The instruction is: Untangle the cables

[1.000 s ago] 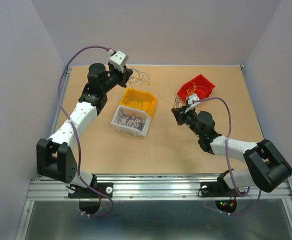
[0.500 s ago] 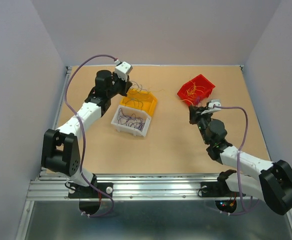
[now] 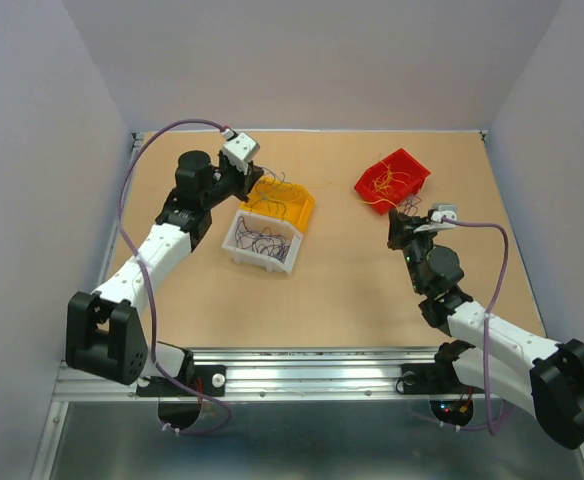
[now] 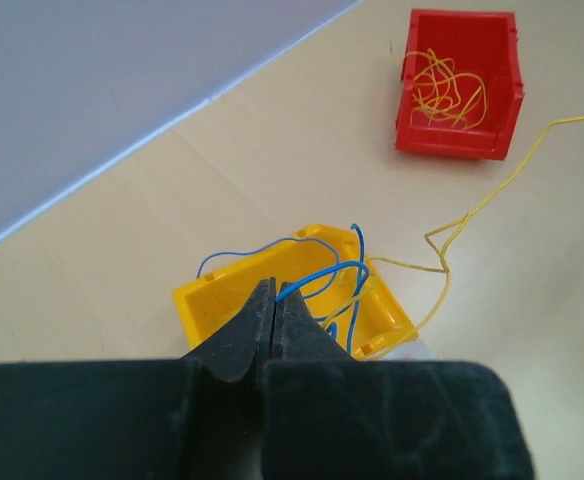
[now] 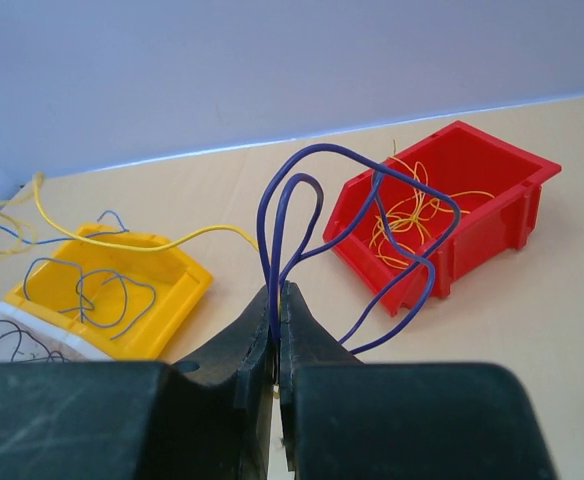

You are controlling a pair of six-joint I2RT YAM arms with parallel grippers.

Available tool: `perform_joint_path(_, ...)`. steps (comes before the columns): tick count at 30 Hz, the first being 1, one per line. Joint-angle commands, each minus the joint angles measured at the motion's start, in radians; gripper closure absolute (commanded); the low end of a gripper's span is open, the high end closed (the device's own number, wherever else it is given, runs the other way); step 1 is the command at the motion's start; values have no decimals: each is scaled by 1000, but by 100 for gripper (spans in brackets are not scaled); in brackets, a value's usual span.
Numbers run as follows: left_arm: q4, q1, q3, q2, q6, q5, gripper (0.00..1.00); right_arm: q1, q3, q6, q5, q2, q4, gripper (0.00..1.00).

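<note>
- Left gripper (image 4: 275, 290): fingers pressed together on a thin blue cable (image 4: 317, 272); tips sit just above the yellow bin (image 4: 197, 300); the cable bends down from the tips into that bin.
- Right gripper (image 5: 277, 295): fingers closed on a purple cable (image 5: 260, 215), which rises from the tips in two tall loops; the gripper hangs over bare table (image 3: 342, 290) towards the right edge, on the near side of the red bin (image 5: 492, 175).
- Yellow bin: towards the far left corner of the table; more blue strands lie inside it; a white bin (image 3: 255, 260) stands just beside its near side and holds dark cables (image 3: 262, 240).
- Red bin: towards the far right corner of the table; a tangle of yellow cables (image 5: 407, 220) lies inside it.
- Loose yellow cable (image 4: 412, 265): starts at the yellow bin's rim; kinks once; runs across the bare table towards the right edge, close by the red bin.
</note>
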Motion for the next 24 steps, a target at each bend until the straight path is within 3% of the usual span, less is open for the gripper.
perform_joint_path(1, 101, 0, -33, -137, 13, 13, 100, -4, -11, 8, -9, 8, 35, 100)
perform_joint_path(12, 54, -3, -28, -161, 9, -43, 100, -2, 4, 19, -30, 42, 35, 99)
perform_joint_path(24, 2, -4, 44, 48, -20, -103, 100, -4, 20, 23, -37, 72, 34, 99)
